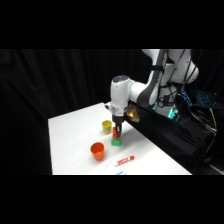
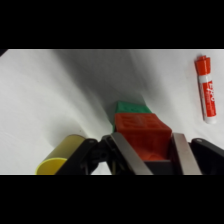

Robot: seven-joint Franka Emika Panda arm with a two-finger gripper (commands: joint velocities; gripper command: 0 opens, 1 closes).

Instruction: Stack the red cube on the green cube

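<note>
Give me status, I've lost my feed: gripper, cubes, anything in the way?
Gripper shut on red cube. Red cube over green cube, contact unclear. Yellow cup close beside; nothing between.

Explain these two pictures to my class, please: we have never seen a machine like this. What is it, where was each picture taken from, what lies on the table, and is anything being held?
The white machine is a robot arm; its grasping part is the end effector. The side picture comes from a fixed camera beside the white table. The other comes from a camera on the arm's wrist, looking down past the two metal fingers.

On the table lie a yellow cup, an orange cup, a red-and-white marker pen and the green cube.

The end effector grips the red cube between its fingers, right above the green cube. Whether the red one already rests on the green one cannot be told.
</note>
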